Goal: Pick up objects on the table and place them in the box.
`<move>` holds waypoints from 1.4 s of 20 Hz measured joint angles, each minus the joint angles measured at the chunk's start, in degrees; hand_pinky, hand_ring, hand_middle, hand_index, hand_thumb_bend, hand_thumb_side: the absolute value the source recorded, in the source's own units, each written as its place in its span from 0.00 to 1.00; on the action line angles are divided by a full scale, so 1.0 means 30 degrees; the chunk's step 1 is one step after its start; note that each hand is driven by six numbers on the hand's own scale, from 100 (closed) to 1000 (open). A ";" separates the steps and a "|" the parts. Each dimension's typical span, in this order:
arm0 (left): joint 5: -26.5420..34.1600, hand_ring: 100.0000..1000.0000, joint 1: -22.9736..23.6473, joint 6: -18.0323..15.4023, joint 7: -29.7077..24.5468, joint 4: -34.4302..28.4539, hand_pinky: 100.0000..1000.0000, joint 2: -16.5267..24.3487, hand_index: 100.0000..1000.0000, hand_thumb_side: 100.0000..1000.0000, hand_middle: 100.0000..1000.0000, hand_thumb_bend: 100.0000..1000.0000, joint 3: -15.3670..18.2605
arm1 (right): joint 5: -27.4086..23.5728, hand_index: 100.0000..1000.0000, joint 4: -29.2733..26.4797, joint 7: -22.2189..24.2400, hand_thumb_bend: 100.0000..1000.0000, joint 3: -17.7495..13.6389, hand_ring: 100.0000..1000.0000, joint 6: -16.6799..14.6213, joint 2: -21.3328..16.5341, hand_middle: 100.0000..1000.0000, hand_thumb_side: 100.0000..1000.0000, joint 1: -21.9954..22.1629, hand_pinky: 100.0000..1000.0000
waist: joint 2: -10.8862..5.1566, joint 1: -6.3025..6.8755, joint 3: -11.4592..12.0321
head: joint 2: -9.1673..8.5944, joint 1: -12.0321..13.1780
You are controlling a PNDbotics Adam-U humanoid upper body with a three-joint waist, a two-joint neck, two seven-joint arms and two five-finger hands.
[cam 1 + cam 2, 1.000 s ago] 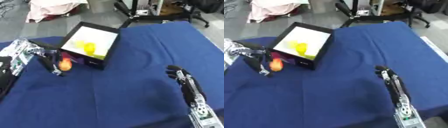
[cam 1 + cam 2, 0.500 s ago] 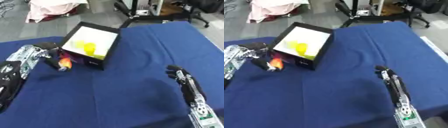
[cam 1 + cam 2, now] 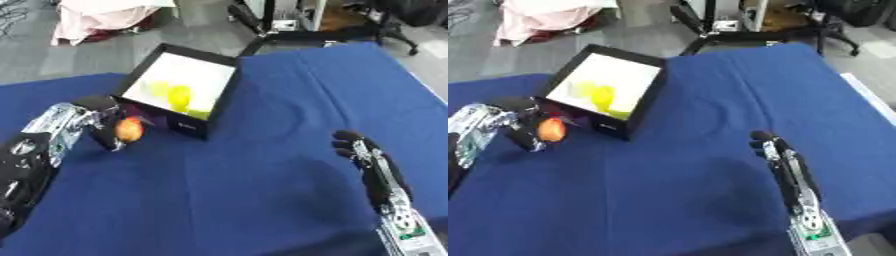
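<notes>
My left hand (image 3: 80, 122) is at the left of the blue table, its fingers curled round a small orange-red round object (image 3: 129, 129). It holds the object just left of the black box (image 3: 223, 100), close to the box's near left corner. The box is white inside and holds yellow objects (image 3: 178, 96). My right hand (image 3: 366, 161) rests at the lower right, fingers slightly bent and pointing left, holding nothing.
The blue cloth (image 3: 262, 200) covers the table, whose right edge (image 3: 868, 97) shows in the right eye view. Beyond the far edge are a pink-white bundle (image 3: 101, 17) on the floor and black chair bases (image 3: 297, 35).
My left hand has stayed in about the same place with the orange-red object in it, the arm lying lower. The right hand has stayed still.
</notes>
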 measured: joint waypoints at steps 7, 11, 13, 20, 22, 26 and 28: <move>0.2839 0.25 -0.0801 0.0578 -0.0156 -0.3722 0.51 0.1608 0.43 0.01 0.20 0.05 0.0145 | 0.0000 0.77 0.0002 -0.0003 0.00 -0.0001 0.77 0.0003 0.0000 0.74 0.89 0.0002 0.82 | 0.0000 0.0000 0.0094 | 0.0000 0.0000; 0.3550 0.27 -0.2239 0.1626 -0.0049 -0.5436 0.54 0.2228 0.45 0.07 0.22 0.04 0.0734 | 0.0000 0.77 0.0012 -0.0003 0.00 0.0000 0.77 0.0003 -0.0001 0.74 0.89 0.0012 0.82 | 0.0000 0.0000 0.0132 | 0.0000 0.0005; 0.3627 0.28 -0.2940 0.2255 0.0492 -0.5358 0.54 0.2010 0.46 0.13 0.23 0.08 0.0951 | 0.0000 0.77 0.0037 0.0003 0.00 0.0002 0.77 0.0008 -0.0001 0.74 0.89 0.0019 0.82 | 0.0000 0.0000 0.0125 | 0.0000 0.0018; 0.1430 0.43 -0.4501 0.2803 0.2887 -0.0882 0.64 -0.1072 0.60 0.36 0.40 0.21 0.1020 | 0.0000 0.77 0.0083 0.0059 0.00 0.0026 0.77 0.0046 0.0009 0.74 0.90 -0.0006 0.82 | 0.0001 -0.0003 -0.0388 | 0.0000 0.0206; 0.0552 0.54 -0.4537 0.2795 0.3882 0.0576 0.69 -0.2035 0.69 0.51 0.51 0.30 0.1345 | 0.0000 0.77 0.0100 0.0087 0.00 0.0076 0.77 0.0060 0.0027 0.74 0.90 -0.0024 0.82 | 0.0017 -0.0005 -0.0511 | 0.0000 0.0309; -0.0423 0.72 -0.4471 0.2876 0.5978 0.2066 0.78 -0.3039 0.85 0.84 0.72 0.52 0.1825 | 0.0000 0.77 0.0102 0.0096 0.00 0.0122 0.77 0.0062 0.0049 0.74 0.90 -0.0163 0.82 | 0.0022 -0.0065 -0.0546 | 0.0000 0.0404; -0.0132 0.72 -0.4131 0.2957 0.6837 0.1867 0.78 -0.2994 0.84 0.97 0.72 0.38 0.1853 | 0.0000 0.77 0.0103 0.0095 0.00 0.0120 0.77 0.0063 0.0052 0.74 0.90 -0.0160 0.82 | 0.0022 -0.0065 -0.0439 | 0.0000 0.0403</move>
